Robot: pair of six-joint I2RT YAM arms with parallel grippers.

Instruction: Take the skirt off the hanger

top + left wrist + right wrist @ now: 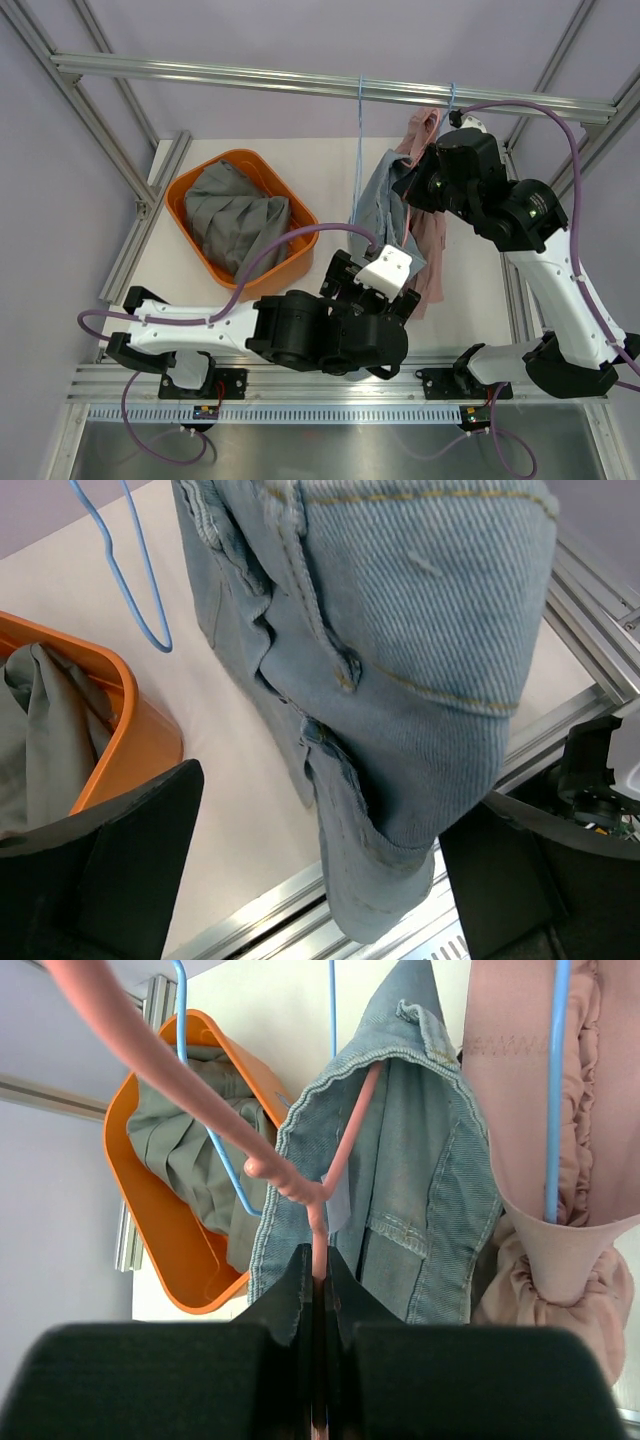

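The skirt [378, 200] is pale blue denim and hangs from a pink hanger [300, 1188] under the top rail. My right gripper [318, 1270] is shut on the pink hanger's neck, just above the skirt's [425, 1180] waistband; in the top view that gripper [412, 185] sits right beside the garment. My left gripper [330, 880] stands open low down, one finger [120, 860] on each side of the skirt's [420, 640] hanging hem. The fingers do not touch the cloth.
An orange basket [180, 190] with grey cloth [235, 215] stands at the left. An empty blue hanger [150, 610] dangles beside the skirt. A pink garment [560, 1260] hangs on another blue hanger [552, 1110] to the right. The metal rail [300, 80] crosses overhead.
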